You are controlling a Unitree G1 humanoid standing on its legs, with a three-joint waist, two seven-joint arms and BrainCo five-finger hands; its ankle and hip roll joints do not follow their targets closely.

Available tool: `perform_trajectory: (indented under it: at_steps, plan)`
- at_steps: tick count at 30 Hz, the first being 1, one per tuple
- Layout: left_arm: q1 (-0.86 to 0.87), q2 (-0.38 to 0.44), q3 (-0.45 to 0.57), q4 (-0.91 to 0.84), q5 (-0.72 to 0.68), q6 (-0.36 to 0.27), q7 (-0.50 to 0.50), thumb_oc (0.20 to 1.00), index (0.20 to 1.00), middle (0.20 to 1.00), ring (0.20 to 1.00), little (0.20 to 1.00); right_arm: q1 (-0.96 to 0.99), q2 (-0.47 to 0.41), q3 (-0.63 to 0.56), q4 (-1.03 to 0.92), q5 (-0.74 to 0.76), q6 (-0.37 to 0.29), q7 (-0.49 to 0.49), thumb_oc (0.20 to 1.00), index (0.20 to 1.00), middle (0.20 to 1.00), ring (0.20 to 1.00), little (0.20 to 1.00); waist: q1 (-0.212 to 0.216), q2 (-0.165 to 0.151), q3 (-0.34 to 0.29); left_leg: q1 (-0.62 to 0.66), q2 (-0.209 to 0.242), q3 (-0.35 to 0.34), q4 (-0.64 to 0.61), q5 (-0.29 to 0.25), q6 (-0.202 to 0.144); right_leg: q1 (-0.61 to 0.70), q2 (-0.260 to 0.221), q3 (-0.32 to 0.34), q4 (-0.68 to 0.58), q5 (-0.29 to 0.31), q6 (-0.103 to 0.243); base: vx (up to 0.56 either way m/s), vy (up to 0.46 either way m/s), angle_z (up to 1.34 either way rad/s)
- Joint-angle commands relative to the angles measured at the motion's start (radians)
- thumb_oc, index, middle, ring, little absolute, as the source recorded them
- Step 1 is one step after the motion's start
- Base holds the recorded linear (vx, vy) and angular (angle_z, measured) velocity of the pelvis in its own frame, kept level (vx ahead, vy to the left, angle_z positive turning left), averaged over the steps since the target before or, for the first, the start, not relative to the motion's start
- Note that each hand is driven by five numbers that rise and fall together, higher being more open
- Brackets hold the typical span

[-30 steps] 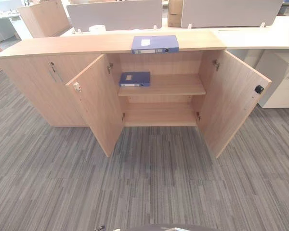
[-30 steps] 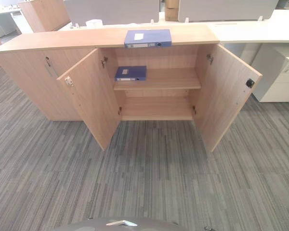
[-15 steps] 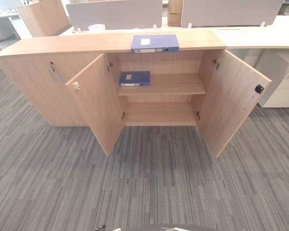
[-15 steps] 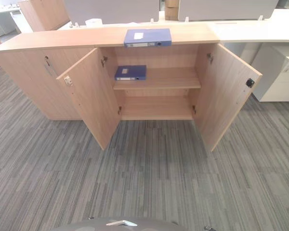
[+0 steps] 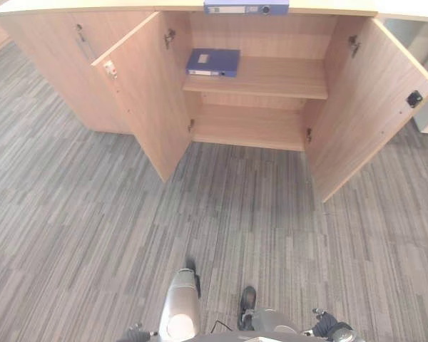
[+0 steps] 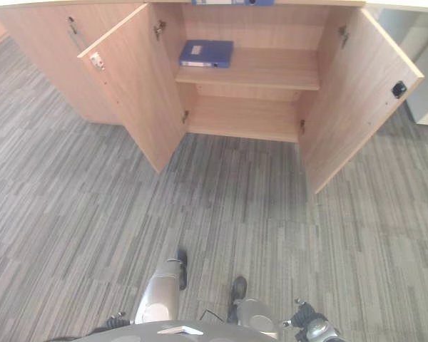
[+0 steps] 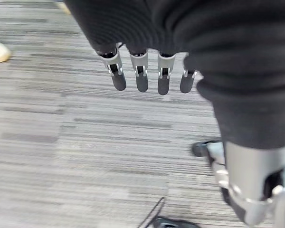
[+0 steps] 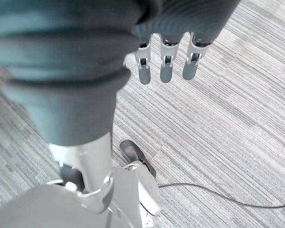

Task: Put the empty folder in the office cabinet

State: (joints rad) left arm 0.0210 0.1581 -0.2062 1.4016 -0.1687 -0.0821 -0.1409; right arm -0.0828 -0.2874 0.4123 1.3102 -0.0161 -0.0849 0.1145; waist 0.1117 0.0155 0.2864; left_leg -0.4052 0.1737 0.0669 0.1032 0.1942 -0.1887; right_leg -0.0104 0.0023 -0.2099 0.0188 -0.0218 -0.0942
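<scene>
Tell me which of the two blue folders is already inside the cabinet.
The blue folder lying flat on the upper shelf, at its left end between the open doors. The other folder lies on the cabinet top, not inside.

I can't read any text, number or sign from here. The flat blue folder (image 5: 213, 62) lying on the upper shelf of the light wooden cabinet (image 5: 264, 78) carries a small white label on its cover and a pale strip along its spine, but whatever is printed on them is too small for me to make out. The second blue folder (image 5: 246, 8) on the cabinet's top shows me a pale spine label at the upper edge of the head view, and that too is illegible. I see no lettering on the open cabinet doors or on the grey striped carpet (image 5: 93, 214).
</scene>
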Motion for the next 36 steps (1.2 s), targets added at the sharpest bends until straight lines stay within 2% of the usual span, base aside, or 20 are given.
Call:
perform_trajectory:
  at_steps: [1, 3, 10, 13, 14, 15, 16, 17, 18, 20, 21, 22, 23, 24, 25, 26, 27, 29, 31, 36]
  plan:
    - [0.02, 0.047, -0.003, 0.01, 0.049, -0.012, 0.022, 1.0, 1.0, 1.0, 1.0, 1.0, 0.057, -0.05, -0.011, -0.016, 0.055, -0.02, -0.018, 1.0, 1.0, 1.0, 1.0, 1.0, 0.032, 0.012, -0.022, -0.01, 0.008, 0.048, -0.124, 0.039, 0.062, 0.167, -0.069, 0.025, 0.054, -0.159, 0.111, 0.16, 0.046, -0.1]
    - [0.035, 0.047, 0.01, 0.007, 0.055, -0.015, 0.025, 1.0, 1.0, 1.0, 1.0, 1.0, 0.056, -0.057, -0.029, -0.011, 0.064, -0.026, -0.027, 1.0, 1.0, 1.0, 1.0, 1.0, 0.045, 0.015, -0.027, -0.032, 0.035, 0.122, -0.177, 0.036, 0.06, 0.204, -0.07, 0.033, 0.047, -0.184, 0.126, 0.24, 0.082, -0.21]
    - [0.11, 0.059, 0.062, 0.002, 0.068, -0.025, 0.04, 1.0, 1.0, 1.0, 1.0, 1.0, 0.054, -0.06, -0.041, -0.035, 0.074, -0.04, -0.027, 1.0, 1.0, 1.0, 1.0, 1.0, 0.1, 0.039, -0.107, -0.037, 0.089, 0.178, -0.187, 0.093, 0.04, 0.339, -0.063, 0.145, 0.014, -0.273, 0.146, 0.44, 0.17, -0.42]
    - [0.101, 0.094, 0.074, 0.004, 0.094, -0.024, 0.055, 1.0, 1.0, 1.0, 1.0, 1.0, 0.057, -0.037, -0.036, -0.075, 0.072, -0.041, -0.019, 1.0, 1.0, 1.0, 1.0, 1.0, 0.131, -0.003, -0.167, -0.029, 0.077, 0.143, -0.169, 0.124, 0.048, 0.406, -0.124, 0.19, -0.005, -0.283, 0.195, 0.77, 0.347, -0.94]
    - [0.09, 0.103, 0.073, 0.005, 0.097, -0.025, 0.058, 1.0, 1.0, 1.0, 1.0, 1.0, 0.06, -0.025, -0.034, -0.076, 0.076, -0.04, -0.016, 1.0, 1.0, 1.0, 1.0, 1.0, 0.135, -0.021, -0.179, -0.021, 0.067, 0.142, -0.152, 0.133, 0.053, 0.411, -0.153, 0.188, 0.001, -0.254, 0.216, 0.7, 0.314, -0.88]
    - [0.079, 0.115, 0.071, 0.005, 0.093, -0.026, 0.06, 1.0, 1.0, 1.0, 1.0, 1.0, 0.064, -0.016, -0.034, -0.076, 0.076, -0.04, -0.014, 1.0, 1.0, 1.0, 1.0, 1.0, 0.139, -0.047, -0.191, -0.017, 0.047, 0.142, -0.132, 0.14, 0.061, 0.404, -0.19, 0.193, 0.017, -0.171, 0.246, 0.45, 0.216, -0.46]
    - [0.079, 0.115, 0.071, 0.005, 0.093, -0.026, 0.06, 1.0, 1.0, 1.0, 1.0, 1.0, 0.064, -0.016, -0.034, -0.076, 0.076, -0.04, -0.014, 1.0, 1.0, 1.0, 1.0, 1.0, 0.139, -0.047, -0.191, -0.017, 0.047, 0.142, -0.132, 0.14, 0.061, 0.404, -0.19, 0.193, 0.017, -0.171, 0.246, 0.42, 0.228, -0.33]
    - [0.046, 0.132, 0.07, 0.027, 0.1, -0.019, 0.071, 1.0, 1.0, 1.0, 1.0, 1.0, 0.057, -0.001, -0.022, -0.074, 0.077, -0.037, -0.006, 1.0, 1.0, 1.0, 1.0, 1.0, 0.13, -0.07, -0.205, -0.012, 0.032, 0.146, -0.11, 0.134, 0.069, 0.385, -0.217, 0.206, 0.038, -0.09, 0.266, 0.47, 0.25, -0.21]
    - [0.013, 0.154, 0.072, 0.037, 0.092, -0.01, 0.055, 1.0, 1.0, 1.0, 1.0, 1.0, 0.056, 0.021, 0.0, -0.084, 0.081, -0.038, 0.001, 1.0, 1.0, 1.0, 1.0, 1.0, 0.132, -0.113, -0.22, 0.001, -0.014, 0.158, -0.078, 0.094, 0.101, 0.348, -0.249, 0.214, 0.098, 0.07, 0.281, 0.57, 0.345, -0.18]
    - [-0.004, 0.16, 0.057, 0.035, 0.097, -0.015, 0.072, 1.0, 1.0, 1.0, 1.0, 1.0, 0.035, 0.03, 0.017, -0.106, 0.077, -0.035, 0.001, 1.0, 1.0, 1.0, 1.0, 1.0, 0.131, -0.13, -0.224, 0.022, -0.048, 0.175, -0.055, 0.032, 0.136, 0.291, -0.283, 0.225, 0.211, 0.264, 0.288, 0.45, 0.336, -0.04]
    - [-0.014, 0.184, 0.042, 0.027, 0.099, -0.01, 0.066, 1.0, 1.0, 1.0, 1.0, 1.0, 0.023, 0.018, 0.021, -0.138, 0.072, -0.039, 0.0, 1.0, 1.0, 1.0, 1.0, 1.0, 0.123, -0.115, -0.219, 0.042, -0.051, 0.188, -0.053, 0.008, 0.153, 0.241, -0.281, 0.237, 0.267, 0.31, 0.273, 0.39, 0.374, -0.16]
    - [-0.023, 0.211, 0.044, 0.007, 0.091, -0.021, 0.075, 1.0, 1.0, 1.0, 1.0, 1.0, 0.01, 0.012, 0.02, -0.146, 0.077, -0.039, -0.003, 1.0, 1.0, 1.0, 1.0, 1.0, 0.101, -0.096, -0.209, 0.082, -0.064, 0.181, -0.071, -0.009, 0.167, 0.157, -0.254, 0.25, 0.348, 0.298, 0.249, 0.36, 0.404, -0.18]
    - [-0.032, 0.222, 0.038, -0.009, 0.091, -0.023, 0.081, 1.0, 1.0, 1.0, 1.0, 1.0, 0.007, 0.003, 0.023, -0.153, 0.071, -0.046, -0.007, 1.0, 1.0, 1.0, 1.0, 1.0, 0.076, -0.075, -0.197, 0.13, -0.076, 0.174, -0.098, -0.025, 0.176, 0.084, -0.228, 0.238, 0.389, 0.227, 0.236, 0.5, 0.48, -0.3]
    - [-0.051, 0.219, 0.02, -0.053, 0.08, -0.034, 0.085, 1.0, 1.0, 1.0, 1.0, 1.0, 0.007, -0.007, 0.028, -0.137, 0.055, -0.041, -0.013, 1.0, 1.0, 1.0, 1.0, 1.0, 0.026, -0.042, -0.167, 0.222, -0.097, 0.155, -0.132, -0.063, 0.185, -0.018, -0.207, 0.143, 0.387, 0.092, 0.21, 0.37, 0.342, -0.17]
    - [-0.051, 0.219, 0.02, -0.053, 0.08, -0.034, 0.085, 1.0, 1.0, 1.0, 1.0, 1.0, 0.007, -0.007, 0.028, -0.136, 0.055, -0.041, -0.013, 1.0, 1.0, 1.0, 1.0, 1.0, 0.025, -0.039, -0.167, 0.22, -0.095, 0.153, -0.131, -0.062, 0.184, -0.017, -0.205, 0.141, 0.384, 0.094, 0.209, 0.51, 0.298, 0.18]
    - [-0.062, 0.212, 0.0, -0.083, 0.071, -0.043, 0.084, 1.0, 1.0, 1.0, 1.0, 1.0, 0.013, -0.019, 0.017, -0.11, 0.046, -0.034, -0.018, 1.0, 1.0, 1.0, 1.0, 1.0, -0.019, -0.018, -0.139, 0.301, -0.119, 0.126, -0.142, -0.102, 0.183, -0.075, -0.186, 0.057, 0.306, 0.009, 0.194, 0.25, 0.093, 0.57]
    - [-0.063, 0.211, 0.0, -0.083, 0.071, -0.043, 0.084, 1.0, 1.0, 1.0, 1.0, 1.0, 0.013, -0.02, 0.017, -0.11, 0.046, -0.034, -0.018, 1.0, 1.0, 1.0, 1.0, 1.0, -0.021, -0.015, -0.139, 0.3, -0.116, 0.123, -0.141, -0.102, 0.183, -0.072, -0.183, 0.054, 0.3, 0.013, 0.193, 0.38, 0.106, 0.66]
    - [-0.073, 0.189, -0.016, -0.098, 0.065, -0.055, 0.084, 1.0, 1.0, 1.0, 1.0, 1.0, 0.022, -0.027, -0.009, -0.081, 0.049, -0.03, -0.021, 1.0, 1.0, 1.0, 1.0, 1.0, -0.065, -0.025, -0.134, 0.381, -0.148, 0.11, -0.15, -0.153, 0.174, -0.112, -0.184, 0.001, 0.093, 0.058, 0.223, 0.4, 0.017, 0.71]
    - [-0.081, 0.17, -0.033, -0.108, 0.069, -0.062, 0.083, 1.0, 1.0, 1.0, 1.0, 1.0, 0.033, -0.023, -0.025, -0.073, 0.056, -0.028, -0.024, 1.0, 1.0, 1.0, 1.0, 1.0, -0.095, -0.033, -0.132, 0.425, -0.154, 0.093, -0.151, -0.18, 0.165, -0.122, -0.184, 0.011, 0.013, 0.104, 0.247, 0.45, -0.036, 0.6]
    - [-0.07, 0.15, -0.041, -0.116, 0.075, -0.065, 0.079, 1.0, 1.0, 1.0, 1.0, 1.0, 0.054, -0.019, -0.043, -0.066, 0.052, -0.022, -0.024, 1.0, 1.0, 1.0, 1.0, 1.0, -0.104, -0.045, -0.143, 0.465, -0.155, 0.077, -0.122, -0.218, 0.159, -0.112, -0.207, 0.034, 0.014, 0.145, 0.259, 0.24, -0.068, 0.51]
